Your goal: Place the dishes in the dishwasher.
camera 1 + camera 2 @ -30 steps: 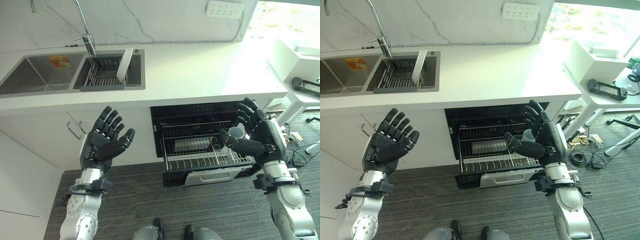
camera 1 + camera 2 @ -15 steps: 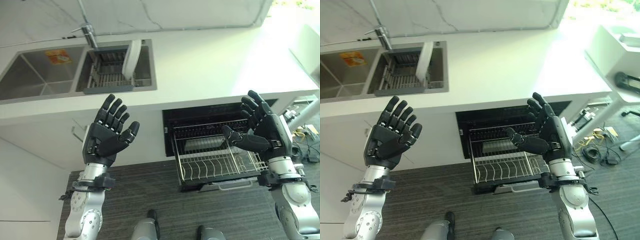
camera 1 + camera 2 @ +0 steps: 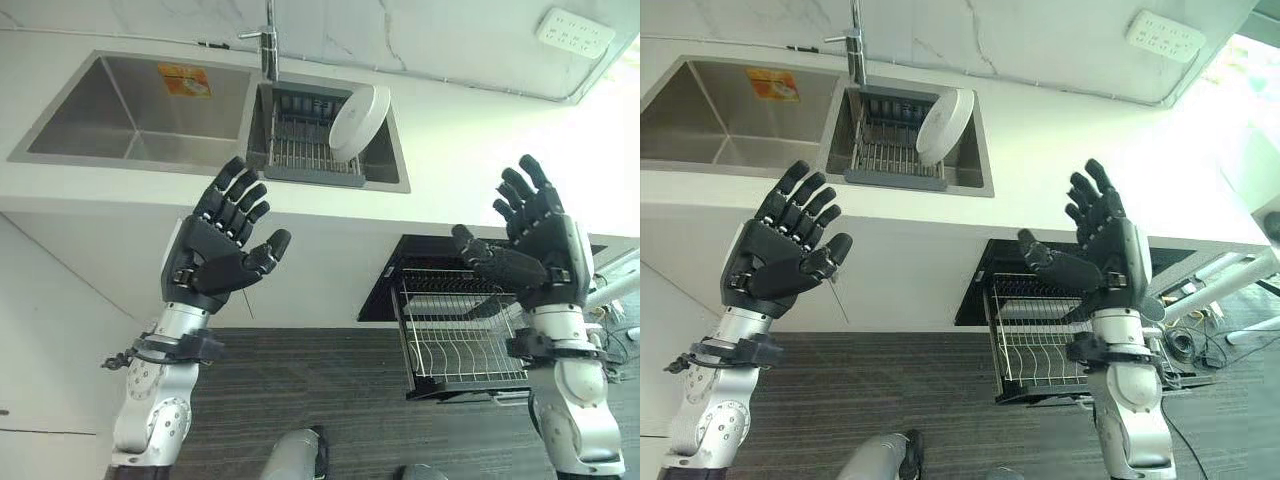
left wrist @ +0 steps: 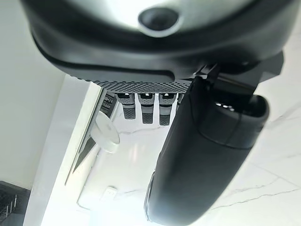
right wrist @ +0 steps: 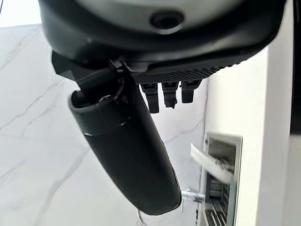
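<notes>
A white plate [image 3: 358, 116] stands on edge in a dark rack [image 3: 300, 150] inside the right basin of the sink. Below the counter the dishwasher [image 3: 395, 280] is open, its wire rack [image 3: 462, 345] pulled out with nothing visible in it. My left hand [image 3: 218, 258] is raised in front of the counter edge, left of the dishwasher, fingers straight and spread, holding nothing. My right hand [image 3: 532, 250] is raised over the pulled-out rack, open too and holding nothing. The plate [image 4: 106, 134] shows beyond the fingers in the left wrist view, and the plate [image 5: 211, 163] in the right wrist view.
A steel double sink [image 3: 130, 110] with a tap [image 3: 266, 40] sits in the white counter [image 3: 470, 150]. A socket strip [image 3: 574, 32] hangs on the marble wall. White cabinet fronts [image 3: 70, 300] run below the counter on the left. Dark floor [image 3: 300, 390] lies below.
The camera has swung toward the sink, so the whole scene has shifted. Both hands stay raised and open, holding nothing. The plate now shows more of its face.
</notes>
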Available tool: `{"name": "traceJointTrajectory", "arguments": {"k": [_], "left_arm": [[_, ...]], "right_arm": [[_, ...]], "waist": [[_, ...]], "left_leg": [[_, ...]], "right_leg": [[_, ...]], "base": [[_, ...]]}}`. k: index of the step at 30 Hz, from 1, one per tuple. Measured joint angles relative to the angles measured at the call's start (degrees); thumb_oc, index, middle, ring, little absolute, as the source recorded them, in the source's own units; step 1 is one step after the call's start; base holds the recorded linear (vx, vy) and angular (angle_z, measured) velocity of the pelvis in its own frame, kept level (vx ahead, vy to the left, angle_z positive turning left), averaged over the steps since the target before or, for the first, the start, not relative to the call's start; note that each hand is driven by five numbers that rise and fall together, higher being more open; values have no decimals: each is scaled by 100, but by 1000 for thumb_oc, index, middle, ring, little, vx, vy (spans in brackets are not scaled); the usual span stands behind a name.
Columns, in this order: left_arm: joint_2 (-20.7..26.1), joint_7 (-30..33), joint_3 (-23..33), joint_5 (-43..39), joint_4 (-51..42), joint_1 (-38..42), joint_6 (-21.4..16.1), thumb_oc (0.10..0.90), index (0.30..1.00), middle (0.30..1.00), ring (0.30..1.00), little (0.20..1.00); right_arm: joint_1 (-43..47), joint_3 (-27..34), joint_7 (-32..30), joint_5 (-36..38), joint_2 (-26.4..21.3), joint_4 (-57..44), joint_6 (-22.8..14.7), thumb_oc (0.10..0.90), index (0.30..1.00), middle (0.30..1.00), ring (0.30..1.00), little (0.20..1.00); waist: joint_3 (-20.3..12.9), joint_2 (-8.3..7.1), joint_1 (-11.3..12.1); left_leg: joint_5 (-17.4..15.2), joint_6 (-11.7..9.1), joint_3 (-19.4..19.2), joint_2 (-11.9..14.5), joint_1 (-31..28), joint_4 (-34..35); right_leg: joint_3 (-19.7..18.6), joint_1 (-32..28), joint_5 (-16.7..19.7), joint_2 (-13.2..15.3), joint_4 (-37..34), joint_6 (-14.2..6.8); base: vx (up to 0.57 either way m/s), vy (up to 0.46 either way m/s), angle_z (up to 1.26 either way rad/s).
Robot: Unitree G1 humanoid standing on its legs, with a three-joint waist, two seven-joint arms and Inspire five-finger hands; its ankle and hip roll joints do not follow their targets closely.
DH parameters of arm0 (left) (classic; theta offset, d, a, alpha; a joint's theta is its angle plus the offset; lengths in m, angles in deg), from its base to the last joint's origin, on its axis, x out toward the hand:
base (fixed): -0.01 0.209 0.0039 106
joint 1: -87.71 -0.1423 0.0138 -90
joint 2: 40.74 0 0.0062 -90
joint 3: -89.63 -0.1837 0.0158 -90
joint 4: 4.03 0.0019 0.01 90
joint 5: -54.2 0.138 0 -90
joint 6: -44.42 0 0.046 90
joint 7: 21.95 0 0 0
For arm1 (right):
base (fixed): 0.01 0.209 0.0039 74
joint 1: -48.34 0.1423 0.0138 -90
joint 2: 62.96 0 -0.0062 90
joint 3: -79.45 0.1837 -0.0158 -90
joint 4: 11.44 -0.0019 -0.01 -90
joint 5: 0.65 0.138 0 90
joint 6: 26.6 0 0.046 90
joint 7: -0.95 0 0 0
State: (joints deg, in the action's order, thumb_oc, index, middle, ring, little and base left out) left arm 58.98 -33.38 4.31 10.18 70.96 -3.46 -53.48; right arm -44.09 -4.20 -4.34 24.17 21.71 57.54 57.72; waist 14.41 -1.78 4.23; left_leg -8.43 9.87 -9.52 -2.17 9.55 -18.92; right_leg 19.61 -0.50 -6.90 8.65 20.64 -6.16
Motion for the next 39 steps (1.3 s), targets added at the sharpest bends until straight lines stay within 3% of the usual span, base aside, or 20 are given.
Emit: {"name": "traceJointTrajectory", "arguments": {"k": [1,2,3,4,5,6,9,14,18,22,25,26,28,31,32,34,35,36,39], "left_arm": [[-235,-3,0,19,9,71,-14,800,900,900,900,900],[-101,-17,32,32,-56,77,-115,800,900,900,900,900],[-118,-35,44,43,-102,53,-203,800,900,900,900,900],[-250,-49,-7,41,-147,26,-237,800,900,900,900,900],[-315,-47,-45,46,-122,2,-226,800,900,900,900,900],[-326,-44,-19,43,-138,-22,-248,800,900,900,900,900],[-366,-24,-8,56,-147,-24,-252,800,900,900,900,900],[-348,4,-13,241,-170,-146,-253,800,900,900,900,900],[-344,208,-50,669,-293,-227,-255,800,900,900,900,900],[-344,202,-219,727,-334,-242,-298,800,900,900,900,900],[-344,196,-220,723,-366,-252,-398,800,900,900,900,900],[-344,209,-217,715,-360,-258,-485,800,900,900,900,900],[-346,212,-215,714,-355,-297,-535,800,900,900,900,900],[-352,209,-219,714,-350,-314,-618,800,900,900,900,900],[-356,203,-232,714,-344,-323,-617,800,900,900,900,900],[-355,196,-233,710,-344,-328,-617,800,900,900,900,900],[-360,198,-234,709,-341,-337,-617,800,900,900,900,900],[-354,201,-221,694,-344,-343,-621,800,900,900,900,900],[-350,202,-167,612,-345,-342,-623,800,900,900,900,900]], "right_arm": [[-4,92,-2,2,-134,9,-1,800,900,900,900,900],[47,66,-8,3,-67,28,-21,800,900,900,900,900],[105,112,36,3,-195,62,-71,800,900,900,900,900],[104,187,45,3,-474,37,-129,800,900,900,900,900],[1,158,42,7,-468,104,-116,800,900,900,900,900],[-178,134,88,7,-464,131,-7,800,900,900,900,900],[-192,123,118,6,-320,125,-3,800,900,900,900,900],[-286,140,159,6,-313,100,-4,800,900,900,900,900],[-327,134,179,7,-353,101,40,800,900,900,900,900],[-263,91,174,21,-406,119,134,800,900,900,900,900],[-194,-11,197,115,-393,143,170,800,900,900,900,900],[-160,-49,211,117,-375,157,166,800,900,900,900,900],[-132,-165,278,118,-373,263,167,800,900,900,900,900],[-146,-227,369,124,-374,340,168,800,900,900,900,900],[-170,-203,370,126,-375,340,168,800,900,900,900,900],[-231,-134,366,125,-387,340,179,800,900,900,900,900],[-289,-121,361,125,-393,340,186,800,900,900,900,900],[-325,-121,372,125,-401,337,190,800,900,900,900,900],[-333,-106,432,142,-404,316,192,800,900,900,900,900]], "waist": [[72,137,-76],[78,-413,-130],[74,-411,-73],[64,-47,-125],[80,-14,-165],[82,14,-171],[75,14,-104],[15,86,-308],[-143,110,-295],[-133,93,-238],[-118,92,-258],[-99,73,-250],[-84,99,-237],[-5,181,-218],[21,222,-255],[61,358,-280],[62,400,-346],[73,375,-388],[80,306,-316]], "left_leg": [[316,-1009,238,-132,-181,418],[133,-1209,404,-466,407,-645],[-362,-870,521,-19,716,-1450],[-536,-665,659,459,686,-1259],[-403,-663,675,243,624,-1082],[-119,-495,575,81,459,-655],[26,-610,409,-2,204,-284],[95,-682,334,-37,119,-135],[414,-542,272,-8,-84,252],[751,-829,-130,85,-177,412],[602,-746,-280,293,-277,491],[489,-888,-279,407,-134,210],[278,-971,-251,606,43,-217],[64,-1315,464,640,516,-873],[66,-1325,559,699,640,-848],[90,-1353,504,967,760,-578],[379,-1305,371,1045,685,-436],[616,-1055,305,979,569,-368],[491,-866,204,764,514,-423]], "right_leg": [[-307,50,-261,-866,-116,478],[-641,298,-53,-557,-39,838],[-849,362,-467,-427,143,588],[-789,340,-709,-571,224,321],[-850,410,-842,-360,169,237],[-828,345,-745,-319,-55,242],[-796,295,-689,-262,-67,273],[-809,257,-576,-318,-102,310],[-798,171,-474,-367,-176,349],[-726,171,-484,-276,-183,394],[-673,165,-572,-454,-148,565],[-721,216,-621,-534,-124,632],[-814,253,-627,-691,-74,737],[-1051,344,-598,-785,45,918],[-1086,342,-591,-779,37,923],[-1124,271,-591,-768,34,827],[-1117,183,-644,-750,61,640],[-1124,104,-720,-677,66,516],[-1139,-105,-663,-476,-227,298]], "base": [[-26,16,50],[-10,-39,38],[18,-59,10],[11,-69,-2],[19,-140,14],[12,-120,8],[8,-107,-22],[9,-103,-5],[-17,-102,-2],[-17,-5,1],[31,54,-3],[74,47,-24],[89,61,-32],[116,84,-37],[118,111,-31],[126,114,-21],[173,142,8],[186,149,10],[181,137,6]]}}
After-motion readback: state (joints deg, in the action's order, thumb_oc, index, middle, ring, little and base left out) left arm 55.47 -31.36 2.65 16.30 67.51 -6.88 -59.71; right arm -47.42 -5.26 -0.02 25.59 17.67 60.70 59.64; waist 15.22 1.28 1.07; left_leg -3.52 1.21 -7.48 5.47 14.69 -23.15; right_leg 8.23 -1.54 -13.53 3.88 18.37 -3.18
